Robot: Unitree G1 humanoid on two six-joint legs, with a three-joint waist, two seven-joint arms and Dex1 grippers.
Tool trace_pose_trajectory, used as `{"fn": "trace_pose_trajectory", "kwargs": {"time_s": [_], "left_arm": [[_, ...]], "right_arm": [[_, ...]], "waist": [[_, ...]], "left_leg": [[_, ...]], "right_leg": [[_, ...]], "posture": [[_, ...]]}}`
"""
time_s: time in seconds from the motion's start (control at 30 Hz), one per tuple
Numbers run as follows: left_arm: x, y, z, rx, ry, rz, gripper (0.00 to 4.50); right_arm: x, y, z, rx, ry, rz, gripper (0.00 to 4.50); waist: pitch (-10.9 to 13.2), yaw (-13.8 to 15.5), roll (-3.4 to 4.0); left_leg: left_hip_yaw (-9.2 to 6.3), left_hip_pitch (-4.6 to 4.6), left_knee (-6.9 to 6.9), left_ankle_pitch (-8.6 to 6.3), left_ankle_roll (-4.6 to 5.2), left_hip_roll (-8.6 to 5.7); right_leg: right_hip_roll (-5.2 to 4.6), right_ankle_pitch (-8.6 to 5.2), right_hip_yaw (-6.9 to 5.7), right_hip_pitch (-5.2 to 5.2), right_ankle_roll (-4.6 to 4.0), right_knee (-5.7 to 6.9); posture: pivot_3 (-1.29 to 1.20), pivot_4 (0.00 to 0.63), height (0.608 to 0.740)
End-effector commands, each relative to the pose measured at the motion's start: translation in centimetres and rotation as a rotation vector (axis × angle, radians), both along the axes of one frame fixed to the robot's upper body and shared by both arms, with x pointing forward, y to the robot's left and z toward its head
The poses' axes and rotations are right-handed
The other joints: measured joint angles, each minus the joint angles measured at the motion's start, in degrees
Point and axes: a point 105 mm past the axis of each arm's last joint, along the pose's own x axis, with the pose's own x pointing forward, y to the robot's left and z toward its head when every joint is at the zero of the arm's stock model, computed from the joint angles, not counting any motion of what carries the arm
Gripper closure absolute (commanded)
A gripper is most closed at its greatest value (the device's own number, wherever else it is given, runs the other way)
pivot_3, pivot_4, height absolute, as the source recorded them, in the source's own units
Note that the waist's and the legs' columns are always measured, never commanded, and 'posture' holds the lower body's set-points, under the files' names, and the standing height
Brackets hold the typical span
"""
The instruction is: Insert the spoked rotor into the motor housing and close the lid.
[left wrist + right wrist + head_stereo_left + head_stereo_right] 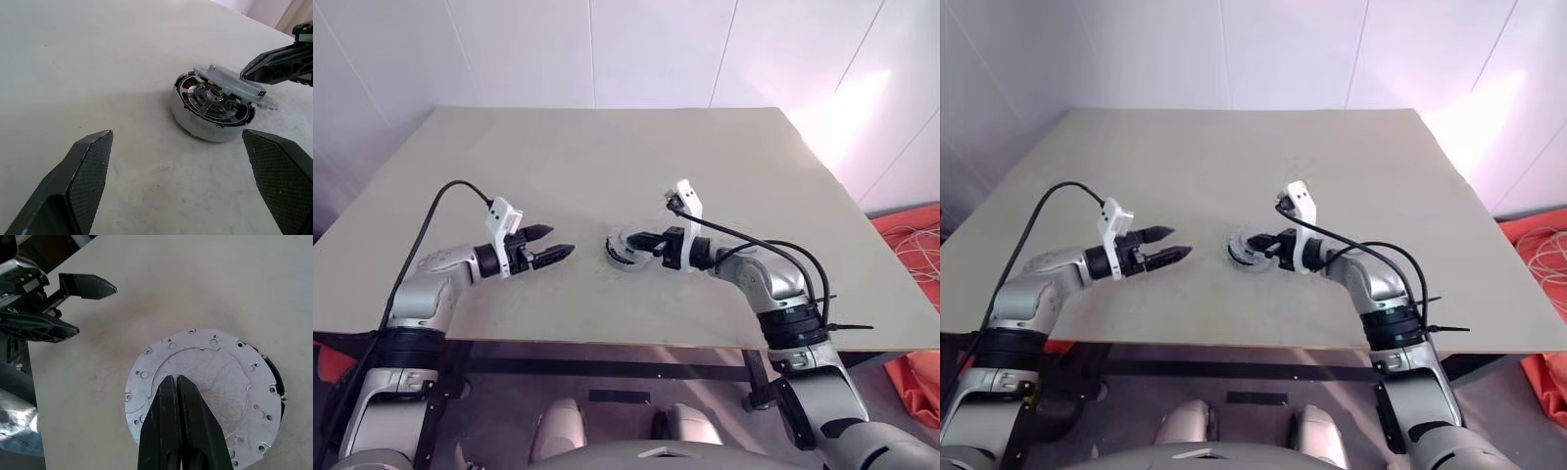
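Risk: the lid [230, 83] rests tilted on the housing [208, 120] at mid-table, rotor [215, 100] already seated inside; uneven pressure from the right gripper [177, 382], fingers pressed together atop it, may jam or slide it. Left gripper [553, 243] stands wide, empty. Count: one lid, one housing, one rotor.

- My arms [431, 284] were silver-grey with black joint bands.
- White camera brackets [501, 217] topped the wrists.
- Black cables [431, 215] looped along both.
- My fingers [73, 196] were black with dimpled pads.
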Motion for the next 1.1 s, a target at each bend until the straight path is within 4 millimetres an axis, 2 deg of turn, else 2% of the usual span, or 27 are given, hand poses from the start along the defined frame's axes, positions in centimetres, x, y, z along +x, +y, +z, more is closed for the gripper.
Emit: {"fn": "trace_pose_trajectory", "kwargs": {"time_s": [0.03,0.13,0.37,0.6,0.7,0.8,1.0,1.1], "left_arm": [[0.2,0.8,1.8,0.006,-0.064,0.020,0.00],[0.3,1.1,2.1,0.009,-0.068,0.030,0.00],[0.2,1.0,2.1,0.008,-0.069,0.031,0.00],[0.2,0.5,2.1,-0.001,-0.069,0.021,0.00],[0.2,0.2,2.0,-0.006,-0.067,0.016,0.00],[0.3,-0.1,1.9,-0.012,-0.068,0.008,0.00],[0.4,-1.3,1.8,-0.030,-0.058,-0.027,0.00],[0.2,-1.9,1.5,-0.039,-0.043,-0.053,0.00]], "right_arm": [[0.7,0.9,0.7,0.005,-0.035,0.002,4.46],[1.1,1.0,0.2,0.006,-0.019,-0.016,4.46],[1.2,0.6,-1.7,-0.049,0.004,-0.032,4.46],[1.1,0.1,-3.2,-0.074,0.038,-0.053,4.46],[1.7,-0.1,-1.8,0.035,0.043,-0.093,4.46],[2.2,-0.4,0.2,0.081,-0.035,-0.100,4.46],[2.3,-0.9,2.8,0.062,-0.193,-0.075,4.46],[1.8,-1.1,4.5,0.085,-0.261,-0.042,4.46]], "waist": [[0.0,0.0,0.00],[0.0,0.0,0.00],[0.0,0.0,-0.03],[-0.1,0.0,-0.11],[-0.1,0.0,-0.11],[-0.1,0.0,-0.11],[-0.1,0.0,-0.11],[-0.1,0.0,-0.11]], "left_leg": [[0.00,0.00,0.00,0.00,0.00,0.00],[0.00,-0.01,0.00,0.00,0.00,0.00],[-0.01,0.02,0.00,0.00,0.00,-0.01],[-0.01,0.34,0.00,0.00,0.00,0.00],[-0.02,0.53,0.00,-0.02,0.02,0.00],[-0.02,0.58,-0.01,-0.12,0.18,-0.01],[-0.02,0.33,-0.03,-0.09,0.15,0.00],[-0.02,0.12,-0.02,-0.02,0.02,-0.01]], "right_leg": [[0.00,0.01,0.00,0.00,-0.02,0.01],[0.00,0.18,0.00,-0.01,-0.31,0.01],[0.00,0.17,0.00,0.03,-0.30,0.00],[0.00,-0.02,0.00,0.37,0.04,0.01],[0.00,-0.03,0.00,0.55,0.06,0.00],[0.00,-0.04,0.00,0.60,0.06,-0.02],[0.00,-0.03,0.00,0.36,0.04,-0.02],[0.00,0.17,0.00,0.13,-0.30,-0.02]], "posture": [[0.00,0.000,0.740],[0.00,0.000,0.740],[0.00,0.000,0.740],[0.00,0.000,0.740],[0.00,0.000,0.740],[0.00,0.000,0.740],[0.00,0.000,0.740],[0.00,0.000,0.740]]}}
